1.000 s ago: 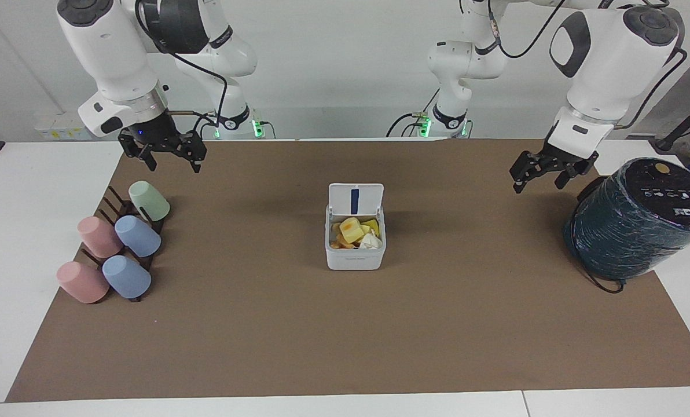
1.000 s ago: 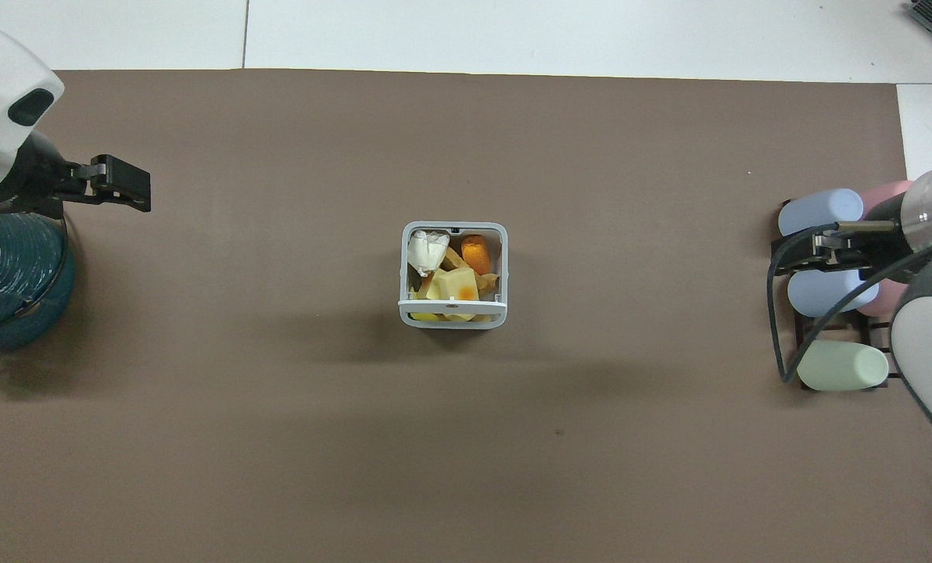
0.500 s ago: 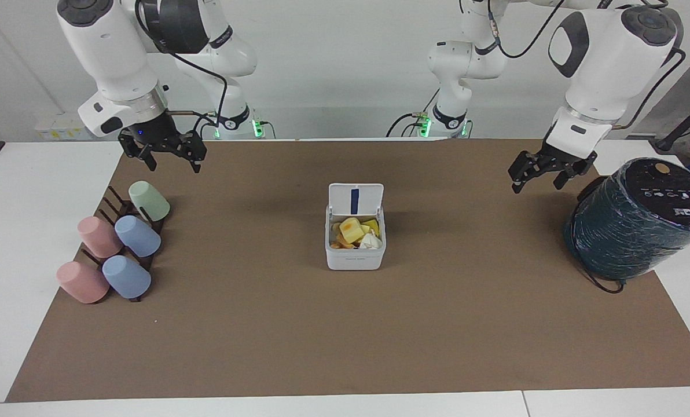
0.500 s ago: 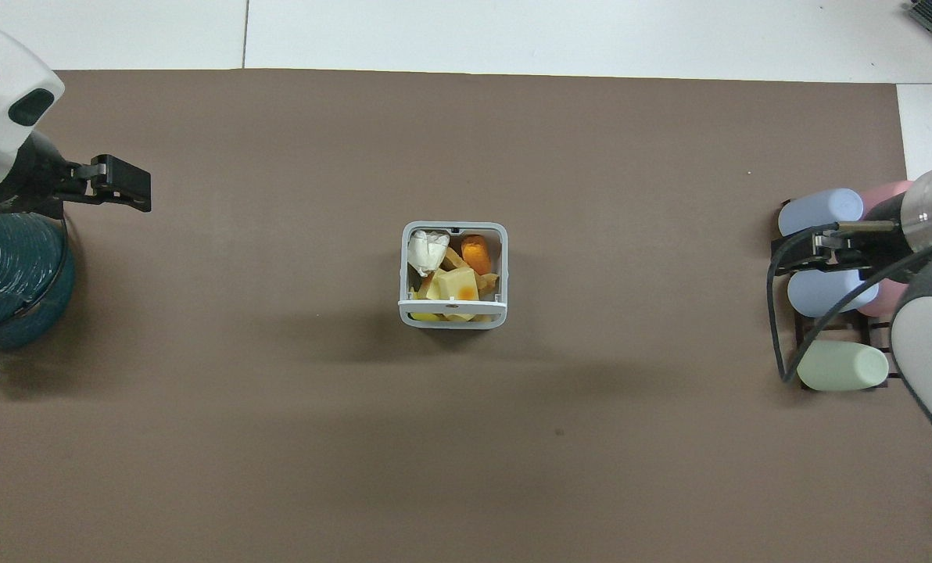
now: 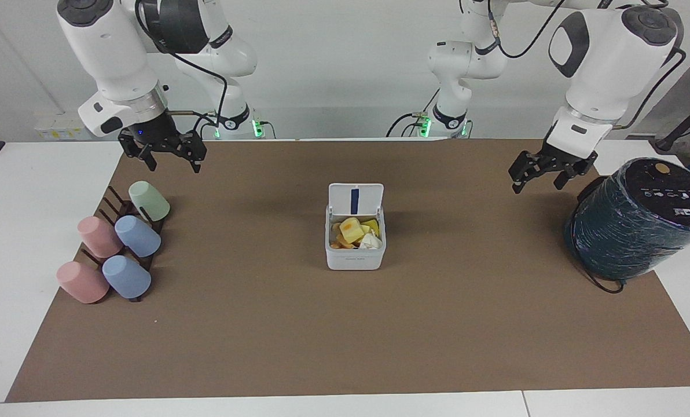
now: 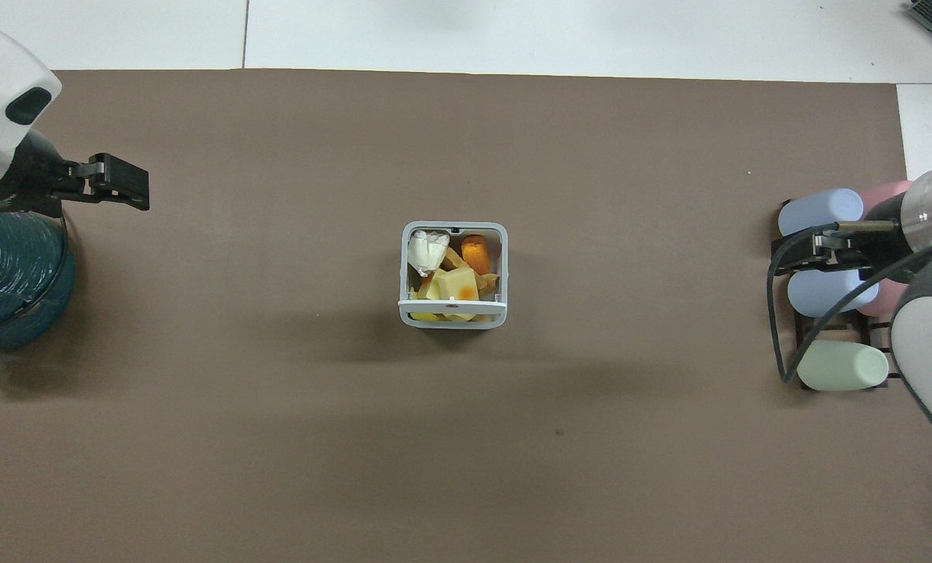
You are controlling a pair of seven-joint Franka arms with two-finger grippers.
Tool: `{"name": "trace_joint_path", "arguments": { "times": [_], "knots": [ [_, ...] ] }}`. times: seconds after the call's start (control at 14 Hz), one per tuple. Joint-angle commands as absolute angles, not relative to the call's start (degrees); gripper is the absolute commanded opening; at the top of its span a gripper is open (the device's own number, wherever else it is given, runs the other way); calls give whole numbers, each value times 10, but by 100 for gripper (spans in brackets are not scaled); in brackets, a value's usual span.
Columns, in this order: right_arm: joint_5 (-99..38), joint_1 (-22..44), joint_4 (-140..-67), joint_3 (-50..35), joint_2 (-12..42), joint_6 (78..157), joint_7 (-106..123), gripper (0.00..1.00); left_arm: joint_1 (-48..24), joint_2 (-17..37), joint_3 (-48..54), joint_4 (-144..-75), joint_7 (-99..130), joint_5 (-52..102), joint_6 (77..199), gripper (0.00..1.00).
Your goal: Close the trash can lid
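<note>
The small white trash can [image 5: 355,259] stands in the middle of the brown mat and holds yellow, orange and white scraps. It also shows in the overhead view [image 6: 405,270]. Its lid [image 5: 355,198] stands upright at the edge nearer to the robots, with the blue strip showing on its inner face. From overhead the lid [image 6: 453,306] shows edge-on. My left gripper [image 5: 536,184] is open and empty in the air beside the teal cylinder, well away from the can. My right gripper [image 5: 173,167] is open and empty above the cup rack.
A large dark teal cylinder [image 5: 640,220] lies at the left arm's end of the mat. A dark rack with several pink, blue and green cups [image 5: 113,243] sits at the right arm's end. The brown mat [image 5: 345,336] covers most of the white table.
My left gripper has shifted very slightly. The can, the lid and the right arm have not moved.
</note>
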State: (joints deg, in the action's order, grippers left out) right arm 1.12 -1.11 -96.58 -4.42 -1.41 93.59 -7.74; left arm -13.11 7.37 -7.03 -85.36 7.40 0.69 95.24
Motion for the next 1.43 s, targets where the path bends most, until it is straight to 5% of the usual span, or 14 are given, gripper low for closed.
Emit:
{"name": "trace_joint_path", "arguments": {
  "times": [0.0,1.36],
  "knots": [
    [9,-15,-972,-47,-20,933,-84,100,-131,54,-72,-880,70,9,968,100],
    [9,-15,-972,-47,-20,933,-84,100,-150,40,-70,-909,77,10,979,100]
  ]
}}
